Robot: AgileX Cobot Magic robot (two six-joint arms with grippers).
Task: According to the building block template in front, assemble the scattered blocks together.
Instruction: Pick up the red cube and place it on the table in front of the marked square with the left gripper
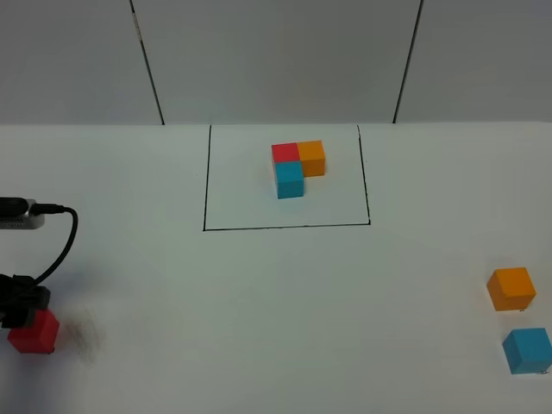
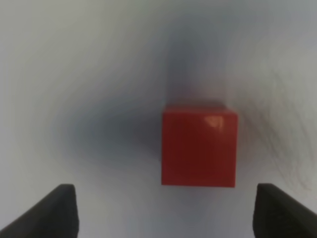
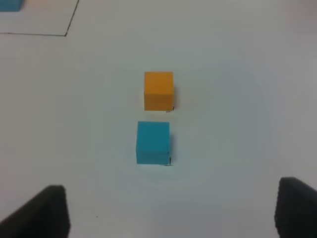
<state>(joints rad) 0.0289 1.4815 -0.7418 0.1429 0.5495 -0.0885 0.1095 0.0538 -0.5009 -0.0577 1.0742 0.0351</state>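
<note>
The building block template (image 1: 297,166) is a tight L of a red, an orange and a light blue cube inside a black-lined square (image 1: 205,190) at the back middle. The scattered red cube (image 1: 34,332) lies at the far left front, also in the left wrist view (image 2: 199,146). My left gripper (image 1: 21,302) hangs just above it, open (image 2: 168,218), with the cube ahead of the fingertips (image 2: 62,210). The scattered orange cube (image 1: 511,288) and light blue cube (image 1: 527,349) lie at the far right. My right gripper (image 3: 171,213) is open above them, short of the blue cube (image 3: 153,143) and orange cube (image 3: 158,90).
A grey part of the left arm with a black cable (image 1: 60,246) reaches in from the left edge. A corner of the template's blue cube (image 3: 10,5) and the square's line (image 3: 72,20) show in the right wrist view. White table (image 1: 276,310) lies between the cubes.
</note>
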